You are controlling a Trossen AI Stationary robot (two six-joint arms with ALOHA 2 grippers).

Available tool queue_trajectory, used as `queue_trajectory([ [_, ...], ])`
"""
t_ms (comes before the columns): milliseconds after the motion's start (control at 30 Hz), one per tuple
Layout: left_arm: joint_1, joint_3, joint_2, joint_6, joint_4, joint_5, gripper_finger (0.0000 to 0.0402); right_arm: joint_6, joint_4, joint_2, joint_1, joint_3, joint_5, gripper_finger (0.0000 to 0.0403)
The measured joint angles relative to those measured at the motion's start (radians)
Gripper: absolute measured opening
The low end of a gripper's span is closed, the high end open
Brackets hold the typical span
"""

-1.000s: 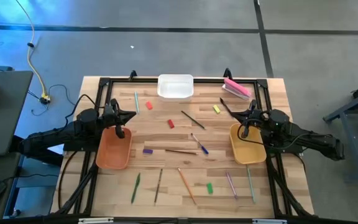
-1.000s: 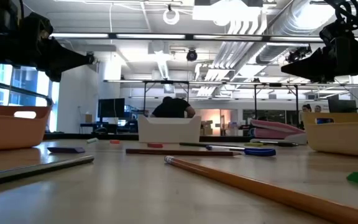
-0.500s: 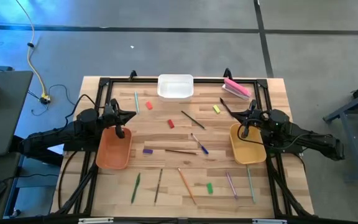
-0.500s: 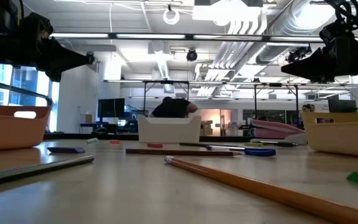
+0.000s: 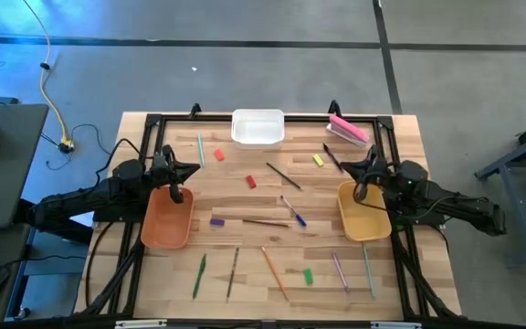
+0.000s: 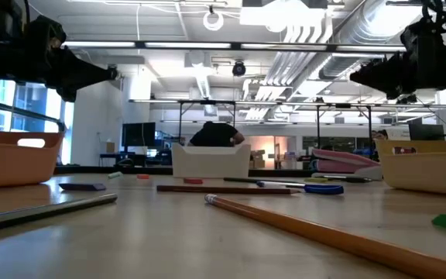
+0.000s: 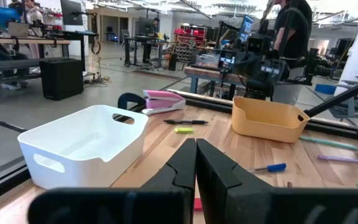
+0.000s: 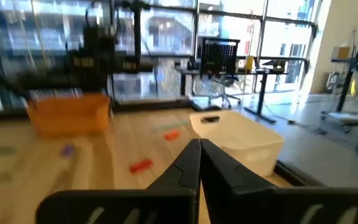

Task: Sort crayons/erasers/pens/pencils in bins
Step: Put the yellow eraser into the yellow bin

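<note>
Both grippers hover shut above the table. My left gripper [image 5: 193,171] [image 7: 196,149] is over the far end of the orange-brown bin [image 5: 168,219]. My right gripper [image 5: 345,167] [image 8: 200,149] is over the far end of the mustard yellow bin [image 5: 363,211]. The white bin [image 5: 258,126] stands at the far edge. Erasers lie flat on the wood: red [image 5: 251,182], purple [image 5: 216,221], yellow [image 5: 319,161], green [image 5: 308,275]. Flat too are the pens, teal [image 5: 201,151], black [image 5: 283,175] and blue [image 5: 293,212]. So are the pencils, brown [image 5: 265,222], orange [image 5: 273,271] and green [image 5: 199,274].
A large pink stapler [image 5: 347,130] lies at the far right corner, with another black pen [image 5: 331,155] just before it. A black frame [image 5: 153,121] borders the table's far and side edges. Bare wood shows between the two side bins. A person [image 6: 215,136] is in the room beyond.
My right gripper has risen a little, staying shut. The left arm and all the objects are as they were.
</note>
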Motion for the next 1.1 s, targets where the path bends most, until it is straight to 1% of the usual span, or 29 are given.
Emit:
queue_trajectory([
  [33, 0.000, 0.000, 0.000, 0.000, 0.000, 0.000, 0.0001, 0.032, 0.011, 0.000, 0.000, 0.000, 0.000, 0.0000],
  [100, 0.000, 0.000, 0.000, 0.000, 0.000, 0.000, 0.0001, 0.048, 0.055, 0.001, 0.000, 0.000, 0.010, 0.0000],
  [200, 0.000, 0.000, 0.000, 0.007, 0.009, 0.000, 0.0001, 0.034, 0.081, 0.000, 0.000, 0.000, 0.013, 0.0000],
  [300, 0.000, 0.000, 0.000, 0.052, 0.032, 0.000, 0.0001, -0.022, 0.163, 0.001, -0.004, 0.000, 0.049, 0.0000],
  [367, 0.000, 0.000, 0.000, 0.058, 0.045, 0.000, 0.0001, -0.038, 0.207, 0.002, -0.006, 0.000, 0.051, 0.0000],
  [533, 0.000, 0.000, 0.000, 0.052, 0.047, 0.000, 0.0001, -0.039, 0.216, 0.066, -0.006, 0.043, 0.039, 0.0000],
  [667, 0.000, 0.000, 0.000, 0.052, 0.047, 0.000, 0.0000, -0.038, 0.210, 0.201, -0.006, 0.109, 0.059, 0.0000],
  [833, 0.000, 0.000, 0.000, 0.057, 0.054, 0.000, 0.0000, -0.014, 0.172, 0.432, -0.007, 0.234, 0.115, 0.0000],
  [1000, 0.000, 0.000, 0.000, 0.049, 0.059, -0.029, 0.0000, 0.063, 0.078, 0.669, -0.014, 0.377, 0.150, 0.0000],
  [1100, 0.000, 0.000, 0.000, 0.029, 0.052, -0.022, 0.0000, 0.138, 0.028, 0.798, -0.040, 0.453, 0.147, 0.0000],
])
